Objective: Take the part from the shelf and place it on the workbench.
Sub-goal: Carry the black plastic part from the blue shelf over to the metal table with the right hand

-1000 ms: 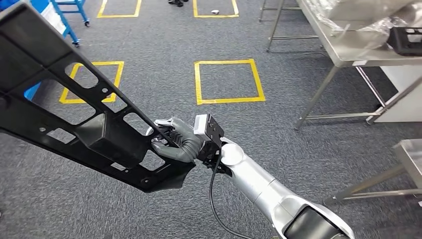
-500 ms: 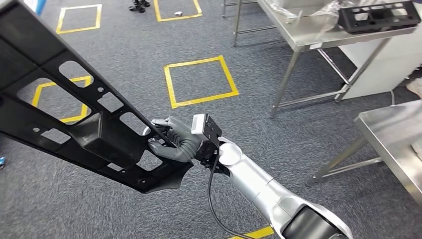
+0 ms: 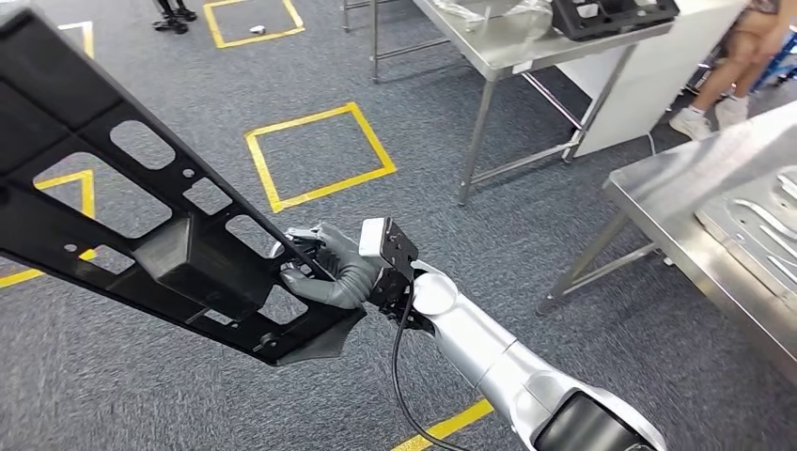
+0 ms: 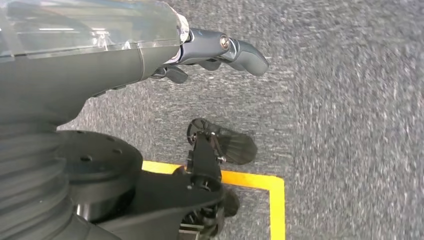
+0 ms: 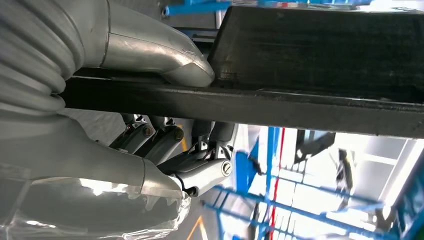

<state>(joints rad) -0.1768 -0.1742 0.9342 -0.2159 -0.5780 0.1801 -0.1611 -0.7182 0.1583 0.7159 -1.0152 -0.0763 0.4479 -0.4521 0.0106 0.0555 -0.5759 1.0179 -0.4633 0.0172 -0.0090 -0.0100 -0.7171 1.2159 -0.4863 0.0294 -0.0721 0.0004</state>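
- While the right arm reaches forward and to the left from the lower right of the head view, the right hand (image 3: 331,266) grips the near end of the long black plastic part (image 3: 141,207), fingers wrapped through one of its openings.
- The part extends away from the right hand, up and to the left, held clear above the grey carpet floor (image 3: 526,216); it is a flat ribbed panel with oval and rectangular cut-outs.
- In the right wrist view, the grey thumb (image 5: 165,60) presses on one face of the part's edge (image 5: 300,105), and the darker fingers (image 5: 165,142) curl in from the opposite face.
- A camera block (image 3: 390,246) sits on the right wrist, just behind the hand, with a black cable (image 3: 399,376) looping down beside the silver forearm.
- In the left wrist view, the left hand (image 4: 215,50) hangs over the carpet with its fingers loosely curled and nothing held.
- A steel workbench (image 3: 677,216) stands to the right of the right hand, well apart from it; a second steel table (image 3: 489,47) stands farther ahead, carrying another black part (image 3: 611,14).
- Yellow tape squares (image 3: 315,155) mark the floor ahead of the hand.
- A person's legs (image 3: 728,70) show at the far right.
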